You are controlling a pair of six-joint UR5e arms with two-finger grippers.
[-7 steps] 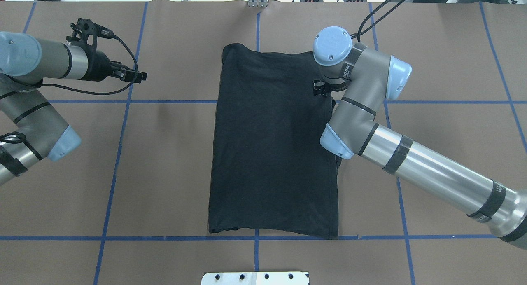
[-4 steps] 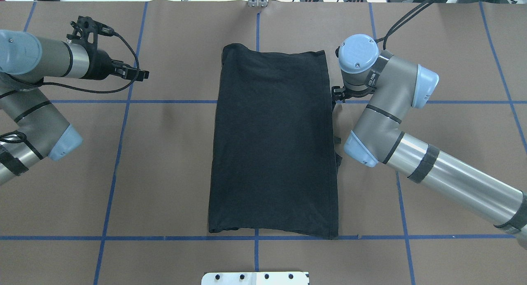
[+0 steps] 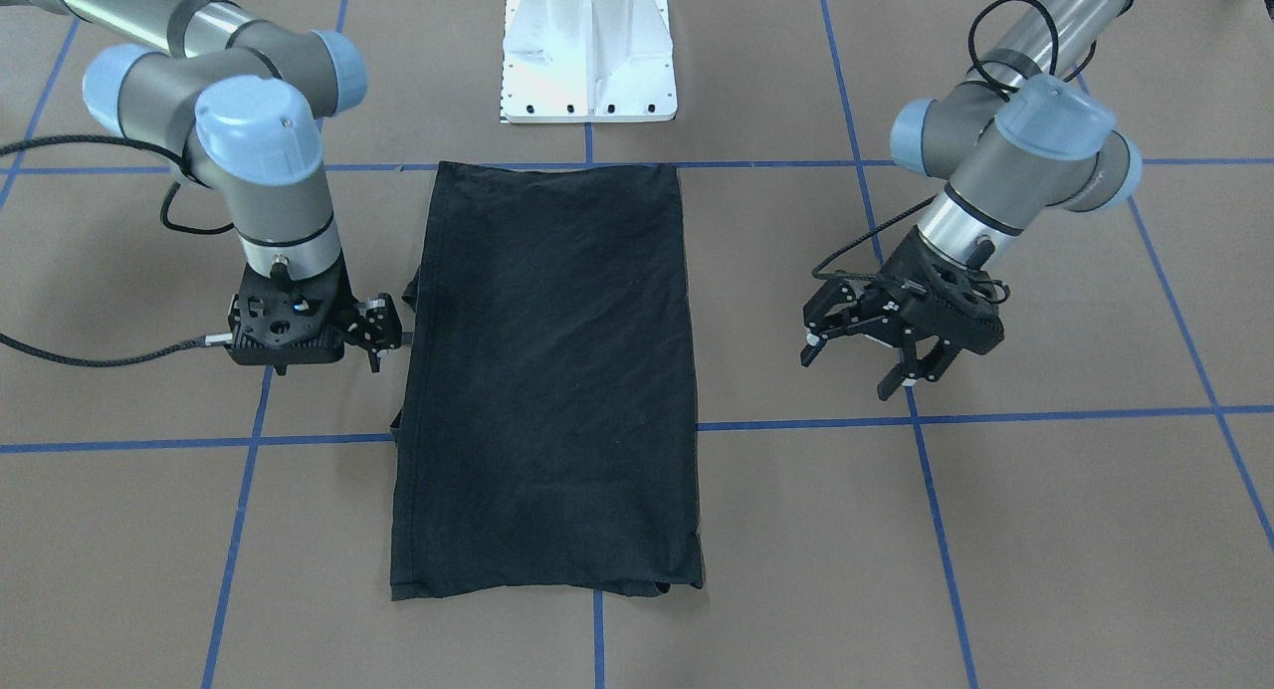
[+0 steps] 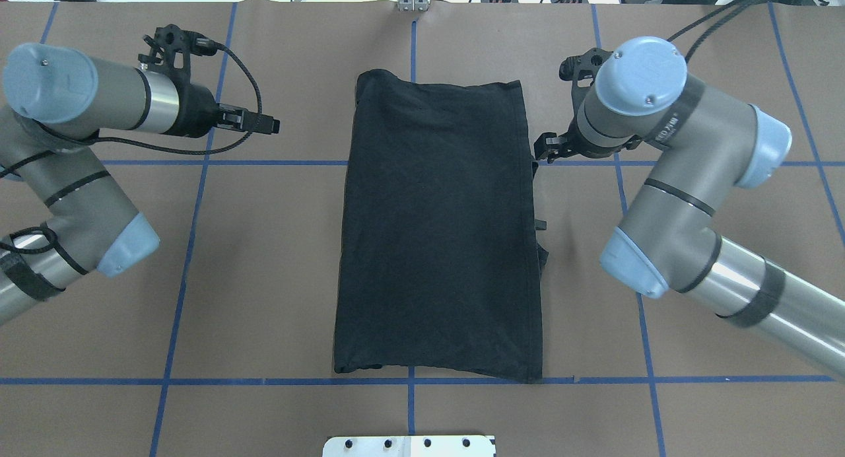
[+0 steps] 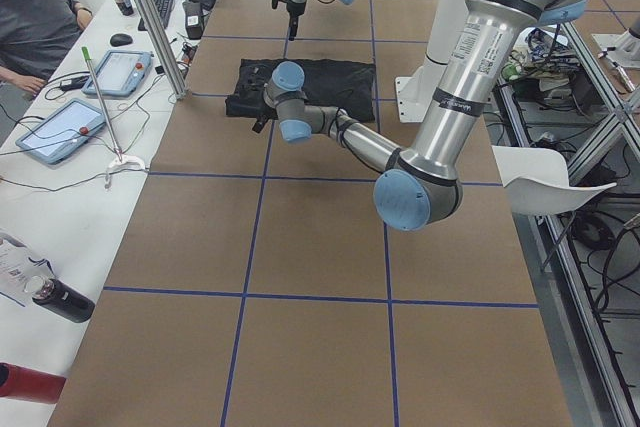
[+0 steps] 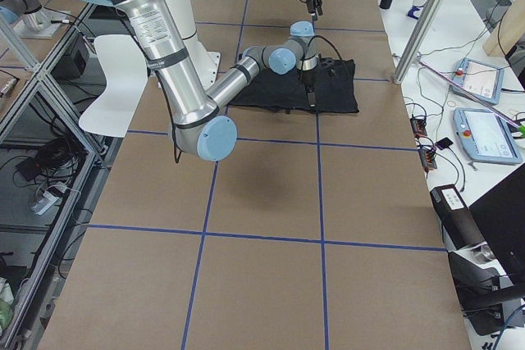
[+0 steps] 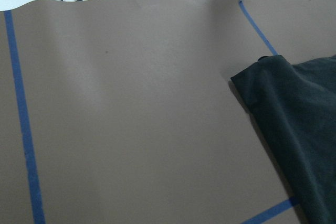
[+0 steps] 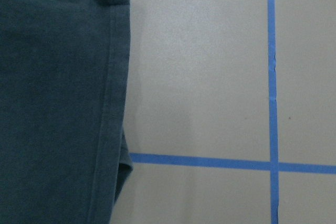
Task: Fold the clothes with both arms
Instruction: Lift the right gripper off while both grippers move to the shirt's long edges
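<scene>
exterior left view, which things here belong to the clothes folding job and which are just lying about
For the job:
- black T-shirt, lying flat on the table in a long rectangle
- left gripper
- right gripper

Just lying about, on the side bench:
- near tablet
- far tablet
- keyboard
- mouse
- dark bottle

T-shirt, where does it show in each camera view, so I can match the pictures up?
Front-facing: T-shirt at centre.
Overhead: T-shirt at centre.
Exterior left: T-shirt at top centre.
Exterior right: T-shirt at top centre.
Left wrist: T-shirt corner at the right edge.
Right wrist: T-shirt fills the left.
Shared landmark: the blue tape line that the T-shirt lies across.
</scene>
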